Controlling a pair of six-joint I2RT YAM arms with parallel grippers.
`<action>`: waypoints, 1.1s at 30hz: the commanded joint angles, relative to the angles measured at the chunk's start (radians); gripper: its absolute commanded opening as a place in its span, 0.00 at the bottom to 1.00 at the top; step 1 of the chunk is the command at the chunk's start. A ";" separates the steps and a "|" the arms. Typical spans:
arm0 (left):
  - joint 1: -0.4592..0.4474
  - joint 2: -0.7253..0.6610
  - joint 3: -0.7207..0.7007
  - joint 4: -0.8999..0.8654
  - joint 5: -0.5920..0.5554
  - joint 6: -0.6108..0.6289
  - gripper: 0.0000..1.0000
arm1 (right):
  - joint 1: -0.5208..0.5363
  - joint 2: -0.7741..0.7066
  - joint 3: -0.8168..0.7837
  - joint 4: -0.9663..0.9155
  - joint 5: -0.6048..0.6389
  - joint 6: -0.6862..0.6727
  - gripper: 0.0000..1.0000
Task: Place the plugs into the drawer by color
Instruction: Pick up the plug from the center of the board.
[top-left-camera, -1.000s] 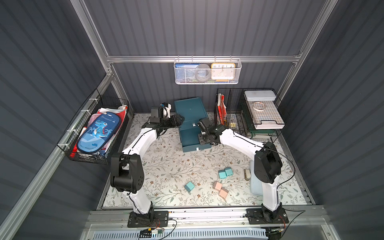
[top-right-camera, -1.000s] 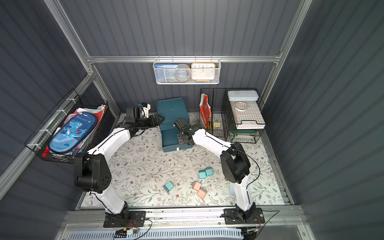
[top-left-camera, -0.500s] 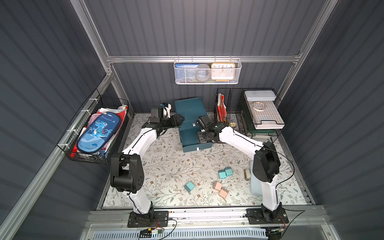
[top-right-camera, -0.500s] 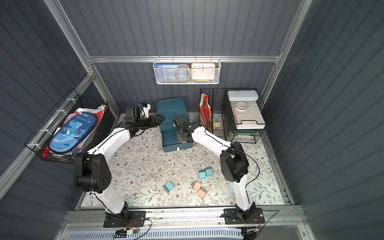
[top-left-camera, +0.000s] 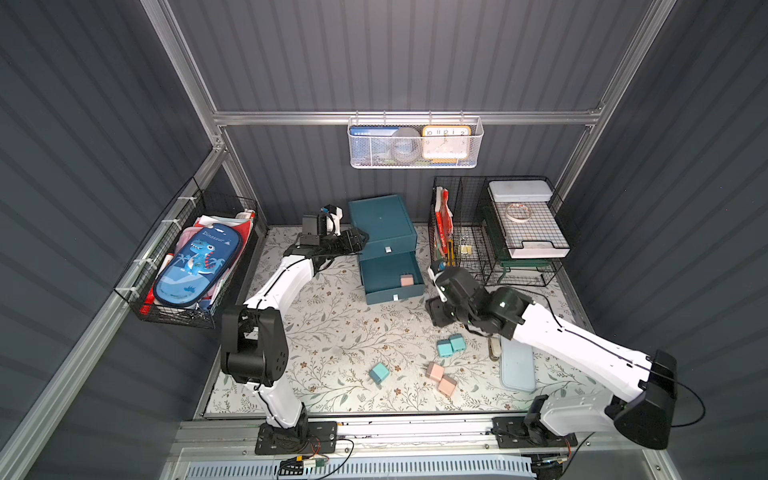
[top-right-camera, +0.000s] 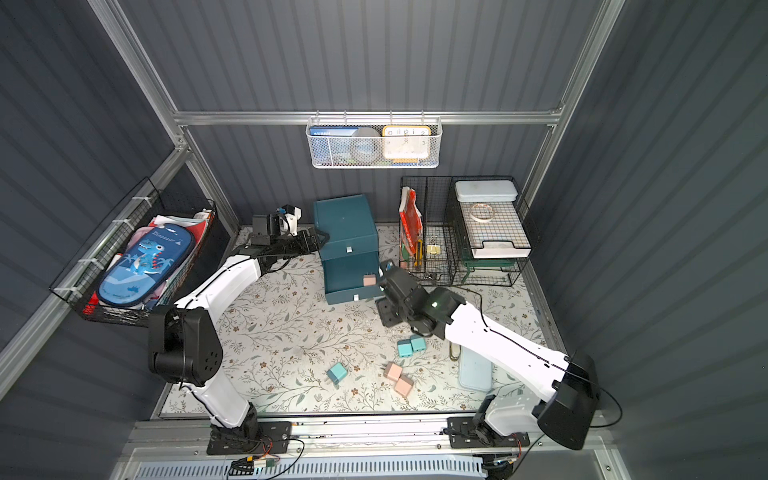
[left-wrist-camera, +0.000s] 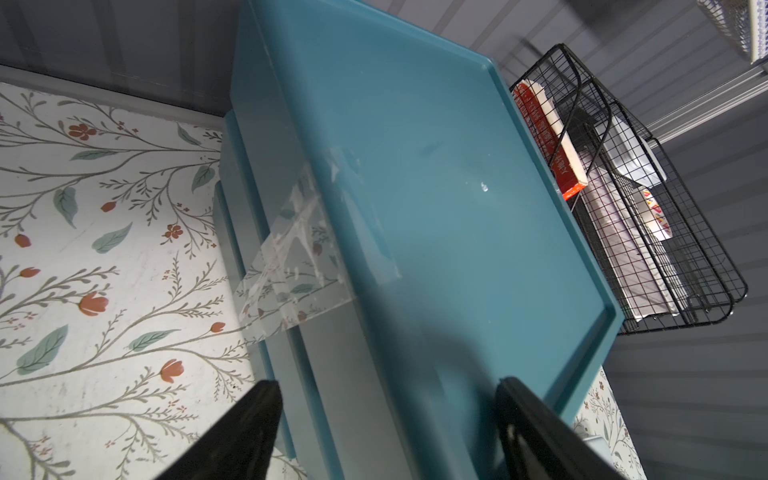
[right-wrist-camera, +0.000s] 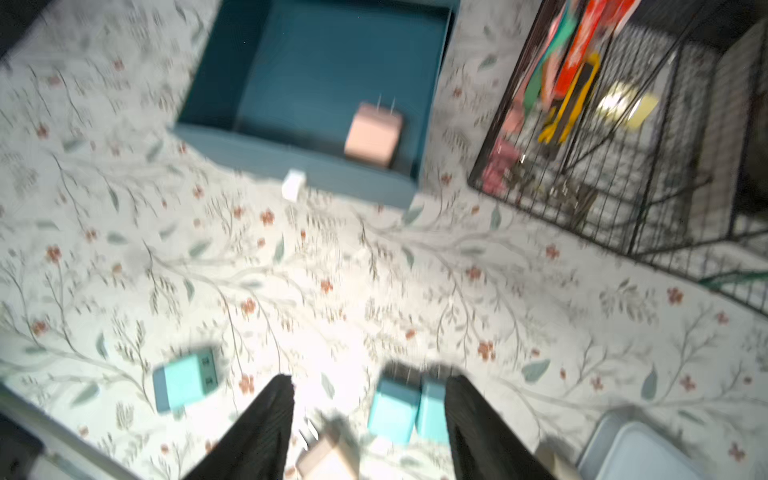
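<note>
The dark teal drawer cabinet (top-left-camera: 382, 224) stands at the back, with one drawer (top-left-camera: 376, 276) pulled out. A pink plug (top-left-camera: 406, 279) lies in that drawer's right front corner, also in the right wrist view (right-wrist-camera: 373, 135). On the mat lie two aqua plugs side by side (top-left-camera: 451, 345), a third aqua one (top-left-camera: 379, 372) and two pink ones (top-left-camera: 440, 377). My right gripper (top-left-camera: 434, 318) hangs open and empty over the mat, just behind the aqua pair (right-wrist-camera: 409, 409). My left gripper (top-left-camera: 360, 240) is open, its fingers (left-wrist-camera: 249, 428) straddling the cabinet's upper left edge (left-wrist-camera: 316, 374).
Black wire-mesh organizers (top-left-camera: 498, 232) stand right of the cabinet. A pale blue case (top-left-camera: 517, 365) and a small beige stapler-like object (top-left-camera: 494, 348) lie under my right forearm. A wall basket with a dinosaur pencil case (top-left-camera: 195, 262) hangs at left, a white mesh basket (top-left-camera: 415, 143) on the back wall.
My right gripper has pulled back from over the open drawer toward the front, leaving a pink plug in it. The left arm has not moved.
</note>
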 joint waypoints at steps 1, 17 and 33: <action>0.002 -0.002 -0.024 -0.066 -0.011 0.021 0.85 | 0.047 -0.020 -0.141 -0.025 -0.034 0.136 0.62; 0.002 -0.011 -0.028 -0.053 -0.009 0.013 0.85 | 0.172 0.029 -0.393 0.133 -0.135 0.241 0.73; 0.002 -0.017 -0.027 -0.062 -0.002 0.018 0.85 | 0.181 0.189 -0.372 0.200 -0.110 0.211 0.74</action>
